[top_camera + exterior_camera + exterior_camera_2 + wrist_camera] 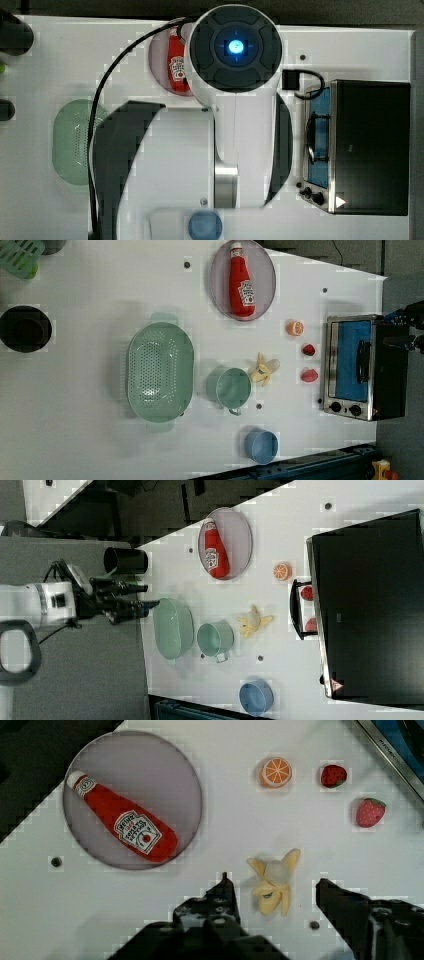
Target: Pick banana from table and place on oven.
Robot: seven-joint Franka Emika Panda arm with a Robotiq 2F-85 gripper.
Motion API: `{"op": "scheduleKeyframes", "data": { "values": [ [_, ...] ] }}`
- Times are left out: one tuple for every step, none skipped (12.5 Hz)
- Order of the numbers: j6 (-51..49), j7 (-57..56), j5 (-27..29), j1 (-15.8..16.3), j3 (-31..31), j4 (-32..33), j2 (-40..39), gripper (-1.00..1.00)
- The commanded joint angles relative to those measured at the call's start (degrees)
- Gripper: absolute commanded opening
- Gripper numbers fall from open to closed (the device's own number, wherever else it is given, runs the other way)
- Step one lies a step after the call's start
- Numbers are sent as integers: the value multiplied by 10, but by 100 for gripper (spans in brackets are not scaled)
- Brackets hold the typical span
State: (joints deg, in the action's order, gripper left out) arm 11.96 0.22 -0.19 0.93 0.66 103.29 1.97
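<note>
Your gripper (pixel 272 892) had its jaws apart w/ nothing between them, high above the table (pixel 210 885), roughly over the banana (pixel 274 885). Banana lay on the table just beside the green cup (pixel 232 387), well apart from the oven (pixel 367 365). Nothing done yet: you'd still to descend, grasp, lift, carry and set it on the oven's black top.

Banana (pixel 265 371) between cup (pixel 231 388) and oven (pixel 362 367), on table (pixel 90 440).
</note>
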Motion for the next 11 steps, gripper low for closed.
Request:
{"op": "scheduleKeyframes", "data": {
  "values": [
    [-65,90,5,-15,13,157,228,59],
    [-65,90,5,-15,14,158,227,81],
    [-65,90,5,-15,13,159,227,100],
    [-64,90,5,-15,13,160,226,100],
    [-57,90,5,-15,13,164,224,100],
    [-44,90,5,-15,13,171,219,100],
    [-28,90,5,-15,13,183,212,100],
    [-10,90,5,-15,13,199,202,100],
    [13,90,5,-15,13,219,191,100],
    [44,90,5,-15,13,242,178,100],
    [87,90,5,-15,13,266,162,100]
  ]
}}
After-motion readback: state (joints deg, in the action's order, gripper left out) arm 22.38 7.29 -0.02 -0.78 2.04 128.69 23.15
